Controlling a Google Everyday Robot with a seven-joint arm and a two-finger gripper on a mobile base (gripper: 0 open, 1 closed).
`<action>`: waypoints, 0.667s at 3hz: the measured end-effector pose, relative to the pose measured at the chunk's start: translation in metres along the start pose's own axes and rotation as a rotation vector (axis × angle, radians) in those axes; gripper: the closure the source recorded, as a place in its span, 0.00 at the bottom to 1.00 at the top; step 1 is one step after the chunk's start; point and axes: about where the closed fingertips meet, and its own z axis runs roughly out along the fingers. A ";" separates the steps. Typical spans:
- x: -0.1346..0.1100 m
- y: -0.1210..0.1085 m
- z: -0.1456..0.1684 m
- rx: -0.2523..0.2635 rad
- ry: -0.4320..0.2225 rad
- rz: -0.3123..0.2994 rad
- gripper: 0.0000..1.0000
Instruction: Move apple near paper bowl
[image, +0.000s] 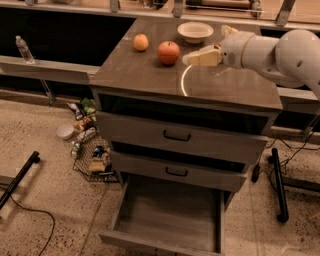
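The red apple (168, 52) stands on the grey cabinet top (150, 75), left of centre. The off-white paper bowl (195, 31) sits at the back of the top, a little behind and to the right of the apple. My gripper (192, 58) comes in from the right on a white arm. Its cream fingertip points left and hovers just right of the apple, a short gap away. Nothing shows in it.
A smaller orange fruit (141, 42) lies left of the apple. The arm hides the top's back right. The bottom drawer (165, 220) is pulled open. A wire basket of litter (95, 157) stands on the floor to the left, and a black stand leg (278, 185) to the right.
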 end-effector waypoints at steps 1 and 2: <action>0.018 0.007 0.041 0.000 0.035 0.047 0.00; 0.041 -0.003 0.071 0.031 0.072 0.086 0.00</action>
